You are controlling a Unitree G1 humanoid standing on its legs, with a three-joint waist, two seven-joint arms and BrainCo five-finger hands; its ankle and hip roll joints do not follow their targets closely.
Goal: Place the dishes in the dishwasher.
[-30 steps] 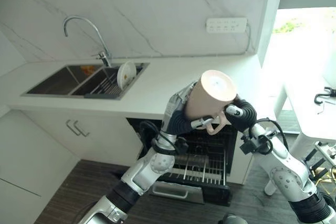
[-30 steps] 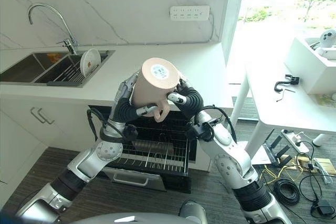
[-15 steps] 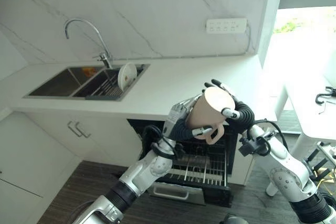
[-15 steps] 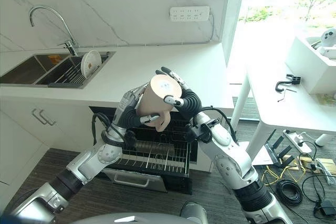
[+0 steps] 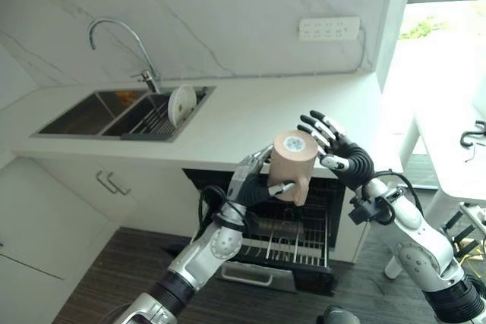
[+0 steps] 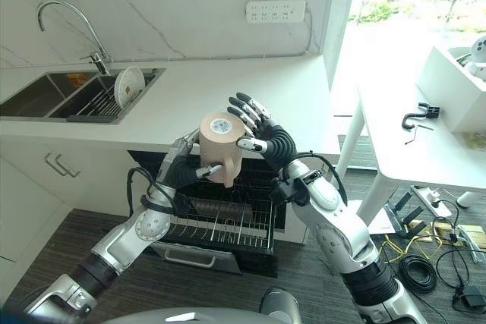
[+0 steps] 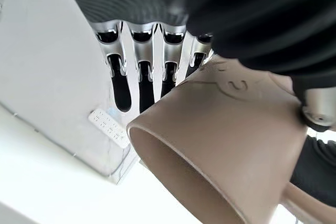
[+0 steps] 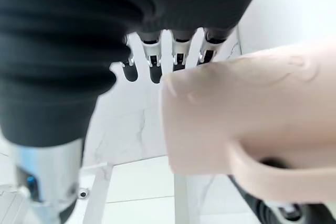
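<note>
A tan mug (image 5: 293, 158) hangs bottom-up in the air in front of the counter, above the open dishwasher's pulled-out rack (image 5: 292, 239). My left hand (image 5: 254, 183) is shut on it, fingers on its far side and thumb by the handle; the left wrist view has the mug (image 7: 226, 145) against the fingers (image 7: 140, 72). My right hand (image 5: 339, 154) is open just to the mug's right, fingers spread and off it. In the right wrist view, the mug (image 8: 252, 114) lies past straight fingers (image 8: 176, 55). A white plate (image 5: 181, 104) stands in the sink rack.
A white counter (image 5: 250, 123) runs over the dishwasher, with a double sink (image 5: 99, 115) and tap (image 5: 144, 73) at the left. White cabinet doors (image 5: 68, 202) sit below the sink. A white table (image 6: 425, 149) stands at the right.
The mug came down and closer to the counter edge. My right hand stayed open; my left hand alone holds the mug now.
</note>
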